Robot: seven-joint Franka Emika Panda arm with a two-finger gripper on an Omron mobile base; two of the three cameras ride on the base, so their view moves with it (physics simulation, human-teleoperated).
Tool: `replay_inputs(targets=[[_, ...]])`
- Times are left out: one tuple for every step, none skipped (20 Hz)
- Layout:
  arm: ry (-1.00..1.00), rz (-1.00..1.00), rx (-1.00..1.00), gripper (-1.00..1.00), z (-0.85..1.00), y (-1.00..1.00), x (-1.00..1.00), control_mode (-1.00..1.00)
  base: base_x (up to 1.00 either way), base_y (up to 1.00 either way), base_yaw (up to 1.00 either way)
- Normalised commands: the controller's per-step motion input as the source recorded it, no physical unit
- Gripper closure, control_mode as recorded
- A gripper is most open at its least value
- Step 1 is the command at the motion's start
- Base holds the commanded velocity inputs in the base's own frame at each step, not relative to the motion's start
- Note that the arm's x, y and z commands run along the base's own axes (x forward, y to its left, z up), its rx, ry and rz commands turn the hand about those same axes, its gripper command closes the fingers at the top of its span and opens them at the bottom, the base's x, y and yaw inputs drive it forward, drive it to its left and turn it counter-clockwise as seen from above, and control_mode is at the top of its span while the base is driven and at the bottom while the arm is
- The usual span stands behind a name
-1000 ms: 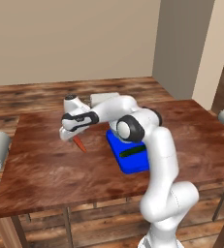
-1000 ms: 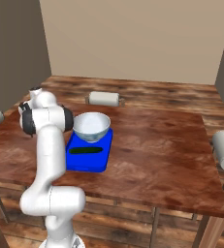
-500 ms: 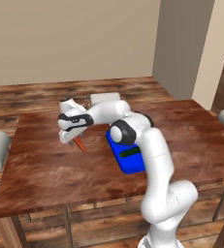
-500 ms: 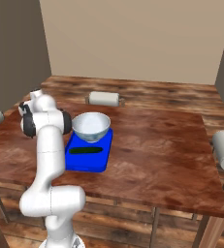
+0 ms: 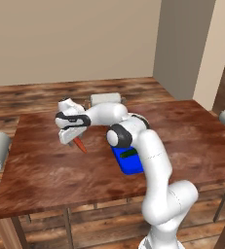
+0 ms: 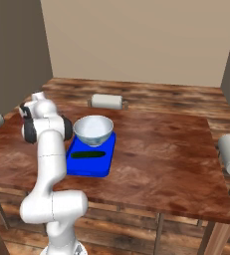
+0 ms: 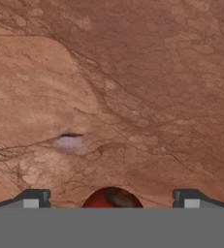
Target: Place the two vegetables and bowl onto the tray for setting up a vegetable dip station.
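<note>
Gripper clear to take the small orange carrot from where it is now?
Probably yes: the gripper hangs open right over the small tapered orange carrot, fingers either side, with bare brown wooden table around it.

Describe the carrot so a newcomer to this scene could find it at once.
Start at the brown wooden table and find the bright blue tray near the robot's side. The carrot lies on the bare wood to the tray's left, just below the open gripper. It is the one small, tapered orange thing; the cucumber is dark green and lies on the tray.
</note>
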Motion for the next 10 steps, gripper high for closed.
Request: replay_inputs(targets=[[0.09, 0.0, -0.01, 1.0, -0.2, 0.06, 0.0, -1.0, 0.0, 0.0, 0.0], [0.09, 0.0, -0.01, 1.0, -0.18, 0.06, 0.0, -1.0, 0.0, 0.0, 0.0], [0.11, 0.0, -0.01, 1.0, -0.21, 0.06, 0.0, -1.0, 0.0, 0.0, 0.0], [0.14, 0.0, -0.01, 1.0, -0.2, 0.03, 0.0, -1.0, 0.0, 0.0, 0.0], [0.13, 0.0, 0.0, 1.0, -0.19, 0.0, 0.0, -1.0, 0.0, 0.0, 0.0], [0.13, 0.0, 0.0, 1.0, -0.21, 0.0, -0.02, -1.0, 0.0, 0.0, 0.0], [0.12, 0.0, 0.0, 1.0, -0.19, 0.0, -0.01, -1.0, 0.0, 0.0, 0.0], [0.09, 0.0, 0.0, 1.0, -0.2, 0.0, 0.0, -1.0, 0.0, 0.0, 0.0], [0.06, 0.0, 0.0, 1.0, -0.19, 0.0, -0.02, -1.0, 0.0, 0.0, 0.0], [0.06, 0.0, 0.0, 1.0, -0.19, 0.0, -0.01, -1.0, 0.0, 0.0, 0.0]])
